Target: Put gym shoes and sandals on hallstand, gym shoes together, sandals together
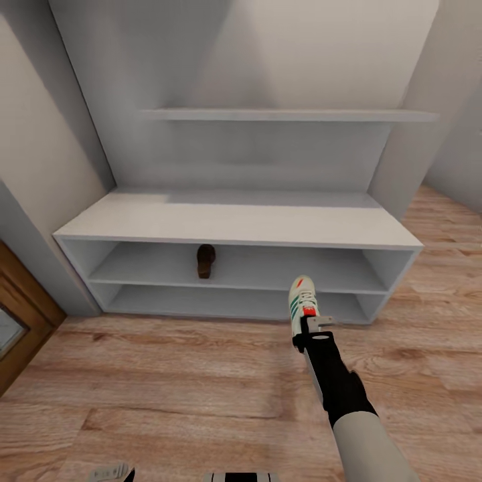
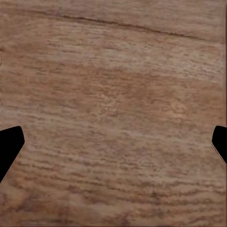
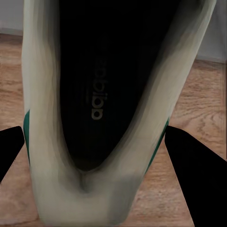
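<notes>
Wood planks ran across the corridor floor [image 1: 167,388] up to the pale hallstand [image 1: 234,224], whose long low bench carried two open shelves beneath and a floating shelf on the wall above. On the upper open shelf, left of the middle, one brown sandal [image 1: 206,261] sat already stowed, its length pointing front to back.

My right gripper [image 1: 314,328] was clenched on a gym shoe [image 1: 302,301], white with green stripes and a red-orange mark, held off the floor in front of the rack's right half. The shoe's long axis ran on from my forearm, one end toward the shelves and the other at my gripper. From my right wrist I looked into the shoe's dark opening [image 3: 104,94], with my fingertips [image 3: 198,175] on either side of it.

My left gripper [image 2: 113,142] hung over bare planks, its tips spread wide with nothing between them.

The open shelves lay straight ahead of the shoe and a little beyond it, so I judged the next move to be a plain push forward, lengthwise into a shelf. The right arm was the nearer one and already carried the load. I saw no second gym shoe or second sandal from where I stood.
</notes>
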You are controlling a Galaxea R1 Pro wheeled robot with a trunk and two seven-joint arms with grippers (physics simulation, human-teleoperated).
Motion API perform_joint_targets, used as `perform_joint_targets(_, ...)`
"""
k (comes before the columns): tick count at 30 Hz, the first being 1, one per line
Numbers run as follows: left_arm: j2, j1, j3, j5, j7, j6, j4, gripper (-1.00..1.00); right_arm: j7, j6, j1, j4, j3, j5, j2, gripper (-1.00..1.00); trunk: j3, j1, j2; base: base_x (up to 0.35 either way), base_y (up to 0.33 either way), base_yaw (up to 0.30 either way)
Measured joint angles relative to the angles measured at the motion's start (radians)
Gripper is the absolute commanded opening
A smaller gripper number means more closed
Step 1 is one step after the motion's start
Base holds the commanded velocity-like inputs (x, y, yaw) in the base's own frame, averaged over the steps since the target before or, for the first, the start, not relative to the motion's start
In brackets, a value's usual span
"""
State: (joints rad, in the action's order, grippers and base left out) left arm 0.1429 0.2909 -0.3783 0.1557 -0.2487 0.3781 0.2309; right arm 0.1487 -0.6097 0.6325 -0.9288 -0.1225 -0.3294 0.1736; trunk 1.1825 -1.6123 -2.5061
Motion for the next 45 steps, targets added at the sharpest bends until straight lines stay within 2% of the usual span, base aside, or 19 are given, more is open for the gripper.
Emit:
perform_joint_targets(24,0.002,0.000,-0.001,-0.001,0.000,0.001,0.000,1.00,0.000,0.000,0.000,0.000,0.000,0.001,0.000,-1.00,-0.041,0.000,0.000,0.000,0.000,0.000)
perform_joint_targets(27,0.002,-0.001,-0.001,-0.001,0.000,0.001,0.000,1.00,0.000,0.000,0.000,0.000,0.000,0.000,0.000,-1.00,-0.058,0.002,0.001,0.000,0.000,0.000)
perform_joint_targets(45,0.002,-0.002,-0.001,-0.002,0.000,0.002,0.000,1.00,0.000,0.001,-0.001,0.009,0.000,0.001,0.000,-1.00,-0.081,0.002,0.001,0.007,0.000,0.000)
